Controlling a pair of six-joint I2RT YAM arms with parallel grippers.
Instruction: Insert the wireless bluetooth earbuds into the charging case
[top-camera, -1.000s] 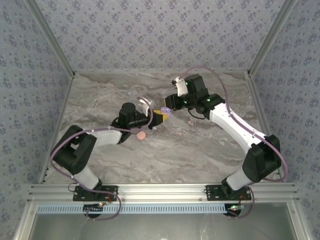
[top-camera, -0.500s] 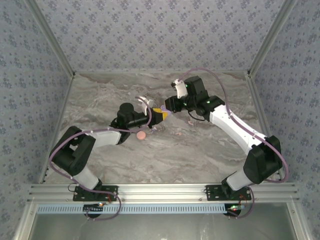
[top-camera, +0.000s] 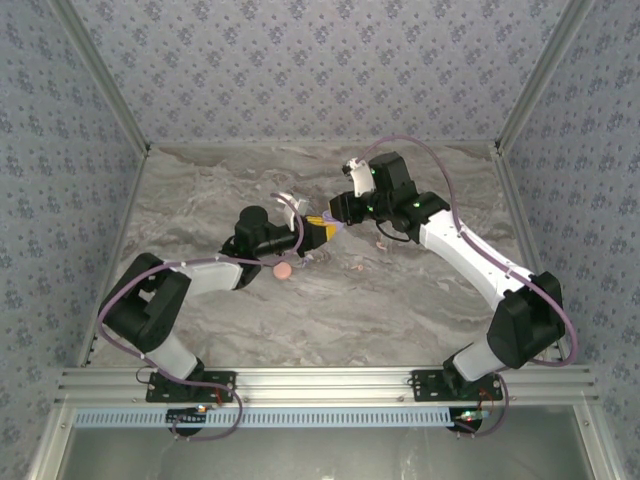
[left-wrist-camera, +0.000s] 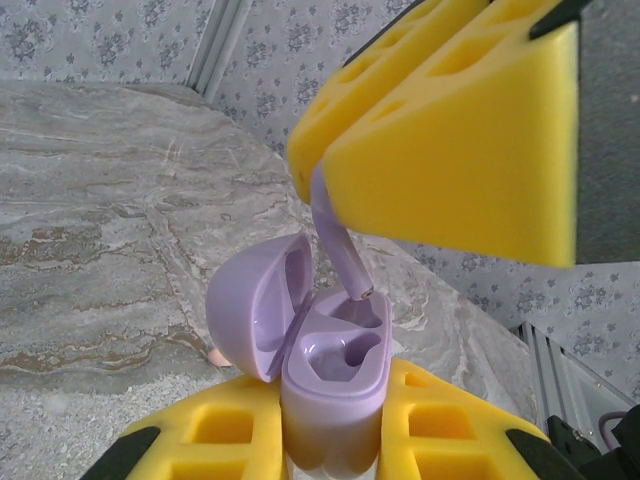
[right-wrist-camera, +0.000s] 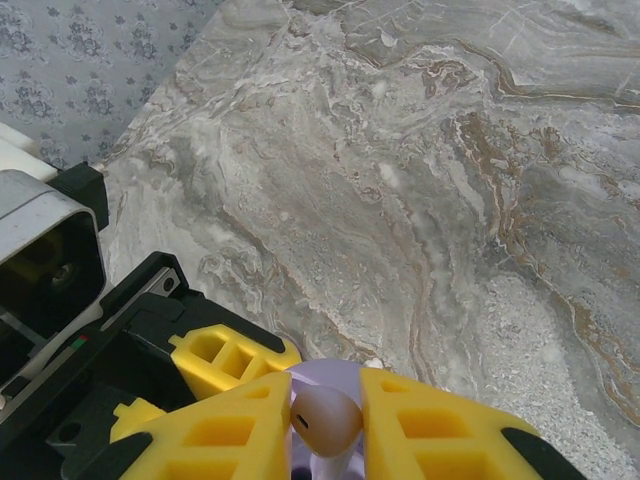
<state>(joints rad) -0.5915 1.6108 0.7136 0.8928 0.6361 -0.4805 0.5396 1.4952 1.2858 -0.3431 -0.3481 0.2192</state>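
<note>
Your left pincer (left-wrist-camera: 335, 455) is shut around the open lilac charging case (left-wrist-camera: 335, 375), held up above the worktop (left-wrist-camera: 100, 200). Your right pincer (right-wrist-camera: 325, 435) pinches a lilac earbud (left-wrist-camera: 338, 245), whose stem tip stands at a socket of the case. The insertion is in hand; next, I judge, you press it straight down, gently.

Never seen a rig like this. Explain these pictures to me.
Two robot arms are bolted to the near edge of a marble-patterned table. The overhead picture looks down from behind them. The other two pictures come from a camera on each wrist, so the yellow foam fingers show up close. The left gripper holds an open lilac case upright. The right gripper pinches a lilac earbud, its stem tip at one of the case's sockets. On the table lie a round pink case and two tiny pinkish bits, probably earbuds.
</note>
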